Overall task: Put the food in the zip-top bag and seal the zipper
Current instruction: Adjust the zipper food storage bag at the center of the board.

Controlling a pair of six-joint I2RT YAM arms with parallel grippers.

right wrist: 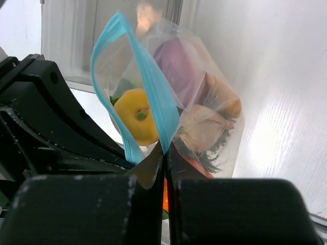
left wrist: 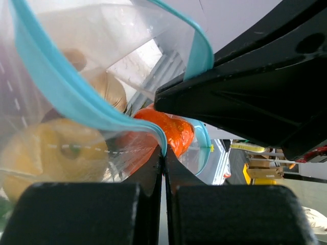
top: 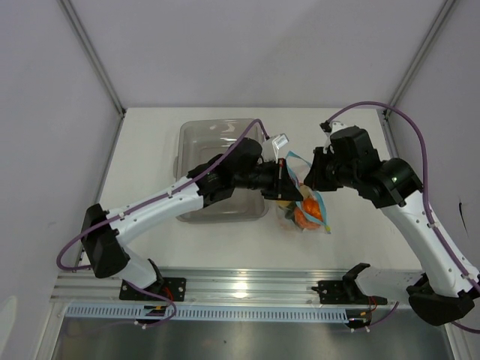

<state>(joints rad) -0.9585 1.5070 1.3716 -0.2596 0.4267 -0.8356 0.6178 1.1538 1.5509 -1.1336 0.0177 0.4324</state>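
Note:
The clear zip-top bag (top: 305, 202) hangs between my two grippers over the table. It holds the food: a yellow bell pepper, a purple onion (right wrist: 176, 69), an orange tomato (left wrist: 171, 130) and beige bits. Its light blue zipper (right wrist: 153, 97) gapes open in a loop. My left gripper (top: 288, 182) is shut on one side of the zipper strip (left wrist: 76, 99), pinching it at its fingertips. My right gripper (top: 311, 174) is shut on the other side of the strip. The two grippers nearly touch.
The rigid clear grey tray (top: 217, 161) stands behind and under my left arm, left of the bag. The table's front rail (top: 247, 289) runs along the near edge.

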